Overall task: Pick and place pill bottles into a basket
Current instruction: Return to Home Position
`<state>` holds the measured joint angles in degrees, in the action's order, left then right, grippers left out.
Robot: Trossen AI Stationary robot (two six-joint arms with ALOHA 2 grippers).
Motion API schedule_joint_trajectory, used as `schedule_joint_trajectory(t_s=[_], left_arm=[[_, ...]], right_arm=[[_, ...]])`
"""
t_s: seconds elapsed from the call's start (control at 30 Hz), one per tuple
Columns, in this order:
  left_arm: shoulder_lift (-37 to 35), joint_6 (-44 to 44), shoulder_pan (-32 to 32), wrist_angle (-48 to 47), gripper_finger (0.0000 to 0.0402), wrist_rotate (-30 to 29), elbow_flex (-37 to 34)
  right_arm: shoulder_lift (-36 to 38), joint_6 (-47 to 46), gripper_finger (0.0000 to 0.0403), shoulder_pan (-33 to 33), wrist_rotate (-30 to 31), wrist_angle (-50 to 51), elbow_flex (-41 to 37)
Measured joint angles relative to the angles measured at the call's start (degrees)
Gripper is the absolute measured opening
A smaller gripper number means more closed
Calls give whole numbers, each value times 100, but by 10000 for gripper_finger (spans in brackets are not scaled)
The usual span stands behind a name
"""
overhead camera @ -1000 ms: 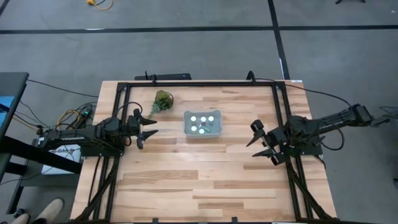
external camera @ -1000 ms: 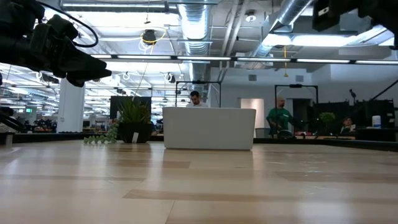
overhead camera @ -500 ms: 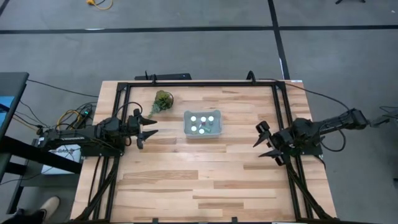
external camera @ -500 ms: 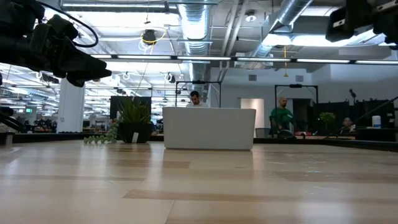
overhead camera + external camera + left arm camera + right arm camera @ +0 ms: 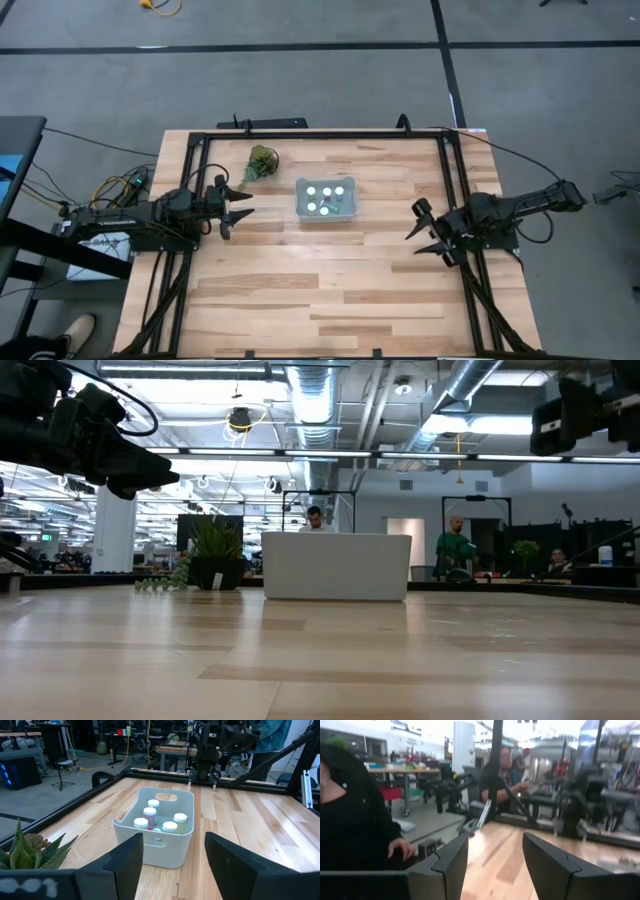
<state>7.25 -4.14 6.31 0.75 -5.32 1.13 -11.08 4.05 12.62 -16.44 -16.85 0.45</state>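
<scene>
The pale blue-grey basket (image 5: 325, 199) stands on the table a little beyond its middle; it also shows in the left wrist view (image 5: 155, 832) and the low view (image 5: 335, 566). Several white-capped pill bottles (image 5: 161, 818) stand upright inside it, their caps (image 5: 324, 196) bright from above. My left gripper (image 5: 238, 205) is open and empty, left of the basket, pointing at it. My right gripper (image 5: 425, 232) is open and empty near the table's right edge, well right of the basket.
A green leafy sprig (image 5: 261, 161) lies left of the basket toward the far edge. A black metal frame (image 5: 455, 160) runs around the table. People show in the room beyond the table (image 5: 350, 825). Bare wood lies on the near half.
My right gripper has drawn back toward the table's right edge and a little toward the near edge, staying open. My left gripper and the basket have kept still.
</scene>
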Motion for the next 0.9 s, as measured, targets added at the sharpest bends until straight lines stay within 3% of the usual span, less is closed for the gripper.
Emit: schedule_joint_trajectory(t_s=[0.23, 0.43, 0.9], left_arm=[[0, 0, 0, 0, 201, 0, 0], [0, 0, 0, 0, 201, 0, 0], [0, 0, 0, 0, 201, -2, 0]], right_arm=[[164, 14, 173, 0, 66, 812, -2], [258, 48, 168, 0, 866, 1424, -4], [16, 48, 167, -2, 1672, 1611, -9]])
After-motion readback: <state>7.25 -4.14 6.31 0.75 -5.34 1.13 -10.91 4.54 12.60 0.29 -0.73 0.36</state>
